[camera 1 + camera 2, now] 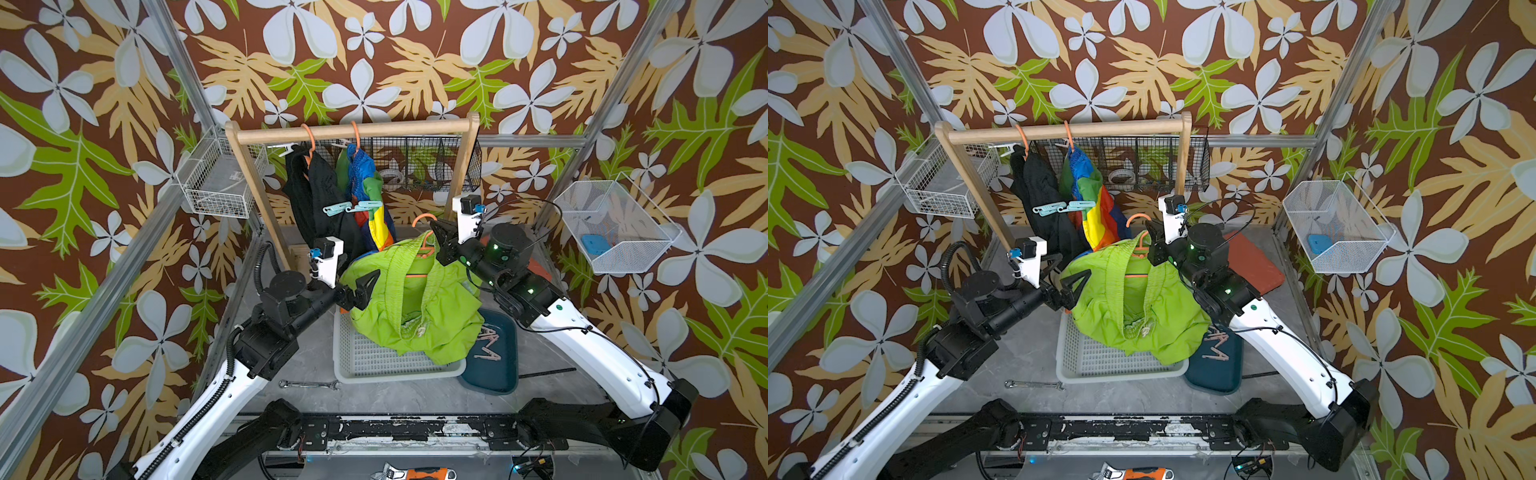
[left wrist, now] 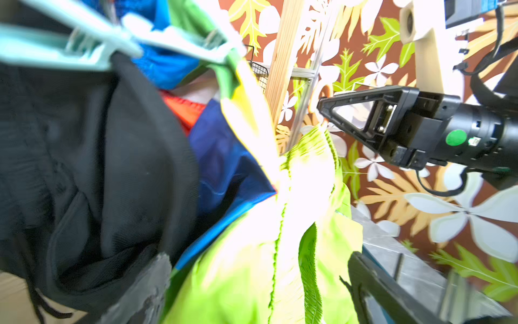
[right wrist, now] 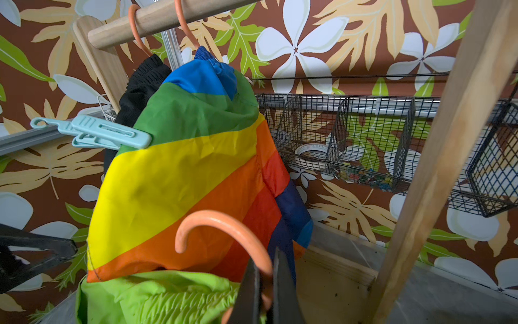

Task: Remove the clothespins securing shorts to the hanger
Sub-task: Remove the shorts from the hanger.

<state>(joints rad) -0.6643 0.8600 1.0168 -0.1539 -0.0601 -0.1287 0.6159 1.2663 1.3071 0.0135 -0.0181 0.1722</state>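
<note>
Clearly the next clips belong to the free arm. The right gripper (image 3: pixel 266 283) is pressed together on the neck of an orange hanger (image 3: pixel 224 221), holding it off the rack with the lime green shorts (image 1: pixel 415 307) sagging from it into the white basket (image 1: pixel 399 375); I can see no clothespin on them. The left gripper (image 1: pixel 1073 266) is spread wide and empty, just beside those shorts' edge. The work left, as I judge it, hangs from the wooden rail (image 1: pixel 353 129): two mint clothespins (image 1: pixel 337 208) sit side by side, one biting the black shorts (image 1: pixel 320 187), its neighbour the colour-blocked shorts (image 1: pixel 380 226). They lie up and back from the left gripper, toward the rack, close above it, while the right gripper is off to the side and occupied. Each clip's long axis runs roughly level, along the rail (tails toward the robot's left, judging by the right wrist view), so the left gripper would meet the tails first. Loose beige clothespins (image 1: pixel 486 351) rest in the dark teal tray (image 1: pixel 494 378) beside the basket.
</note>
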